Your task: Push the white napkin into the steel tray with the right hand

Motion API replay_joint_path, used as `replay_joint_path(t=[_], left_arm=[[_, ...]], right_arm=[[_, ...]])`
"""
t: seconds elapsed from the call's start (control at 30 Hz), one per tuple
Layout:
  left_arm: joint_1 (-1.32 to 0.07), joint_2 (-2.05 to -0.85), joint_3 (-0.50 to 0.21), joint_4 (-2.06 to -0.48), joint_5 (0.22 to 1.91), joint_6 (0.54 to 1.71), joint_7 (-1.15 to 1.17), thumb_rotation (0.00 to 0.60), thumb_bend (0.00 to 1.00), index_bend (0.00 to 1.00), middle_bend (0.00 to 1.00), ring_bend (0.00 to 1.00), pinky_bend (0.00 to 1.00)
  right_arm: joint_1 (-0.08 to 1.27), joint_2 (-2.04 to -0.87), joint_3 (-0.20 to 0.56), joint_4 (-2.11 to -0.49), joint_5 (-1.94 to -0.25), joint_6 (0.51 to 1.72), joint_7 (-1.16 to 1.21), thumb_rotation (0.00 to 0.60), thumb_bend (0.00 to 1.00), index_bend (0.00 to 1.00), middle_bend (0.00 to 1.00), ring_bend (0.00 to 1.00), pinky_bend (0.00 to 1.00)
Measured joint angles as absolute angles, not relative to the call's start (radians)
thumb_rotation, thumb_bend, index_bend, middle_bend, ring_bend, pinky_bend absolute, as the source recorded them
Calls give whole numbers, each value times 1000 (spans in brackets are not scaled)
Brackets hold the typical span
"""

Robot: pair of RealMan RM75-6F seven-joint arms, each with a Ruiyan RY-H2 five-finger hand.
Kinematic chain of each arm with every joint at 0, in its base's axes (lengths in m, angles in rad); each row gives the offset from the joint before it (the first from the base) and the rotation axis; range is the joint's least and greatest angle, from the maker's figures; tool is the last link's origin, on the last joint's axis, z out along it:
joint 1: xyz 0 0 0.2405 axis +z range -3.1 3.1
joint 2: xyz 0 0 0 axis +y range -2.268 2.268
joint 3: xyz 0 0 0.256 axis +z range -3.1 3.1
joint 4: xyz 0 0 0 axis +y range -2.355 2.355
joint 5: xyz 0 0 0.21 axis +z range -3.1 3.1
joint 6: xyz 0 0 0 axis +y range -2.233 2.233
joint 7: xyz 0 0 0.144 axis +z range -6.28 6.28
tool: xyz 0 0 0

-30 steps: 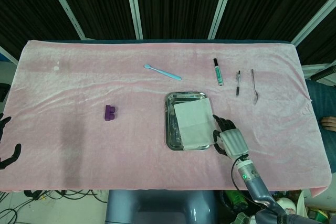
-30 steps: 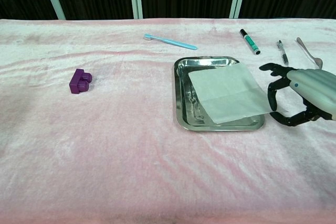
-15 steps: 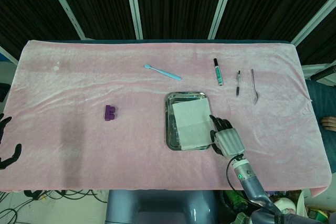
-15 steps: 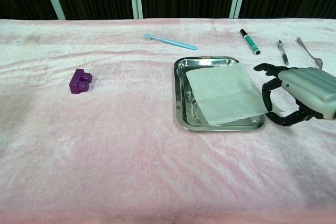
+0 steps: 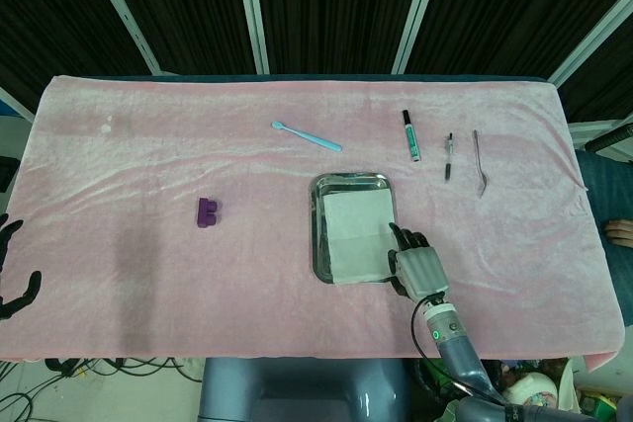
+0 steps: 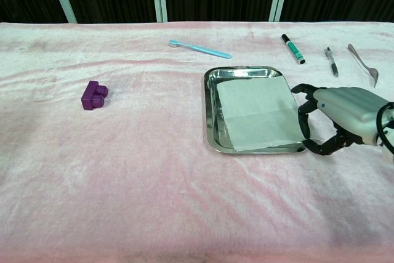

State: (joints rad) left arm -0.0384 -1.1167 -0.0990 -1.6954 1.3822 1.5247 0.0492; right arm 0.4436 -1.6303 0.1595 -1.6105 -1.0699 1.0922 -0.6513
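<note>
The steel tray (image 5: 318, 229) (image 6: 210, 112) sits right of the table's middle on the pink cloth. The white napkin (image 5: 358, 237) (image 6: 255, 115) lies flat inside it, covering most of the tray floor, with its right edge along the tray's right rim. My right hand (image 5: 415, 266) (image 6: 341, 112) is just right of the tray. Its dark fingertips (image 6: 303, 121) touch the right rim and the napkin's edge, and it holds nothing. At the far left edge of the head view only the spread black fingers of my left hand (image 5: 15, 274) show, off the table.
A purple block (image 5: 208, 211) (image 6: 94, 95) lies left of the tray. A light blue toothbrush (image 6: 200, 48) lies behind the tray. A marker (image 6: 293, 48), a pen (image 6: 332, 61) and a spoon (image 6: 364, 63) lie at the back right, beyond my right hand.
My right hand has moved left up to the tray's right rim. The napkin, which overhung that rim, has slid left and now lies inside the tray.
</note>
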Motion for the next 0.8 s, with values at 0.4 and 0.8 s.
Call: replay_joint_path(t=[0.4,0.8], left_arm=[[-39,-1118,-99,-1695,1381,1524,50,600,396,118,39,0,0],[-41,-1117,-100,-1695,1380,1522,49,600,396,118,39,0,0]], right_arm=[[513,-1670,198,-1674,-880,1151,-790,600,424,767,57,137,166],[539,-1676,178,-1641,-874,1163,-765,600,428,767,57,137,166]])
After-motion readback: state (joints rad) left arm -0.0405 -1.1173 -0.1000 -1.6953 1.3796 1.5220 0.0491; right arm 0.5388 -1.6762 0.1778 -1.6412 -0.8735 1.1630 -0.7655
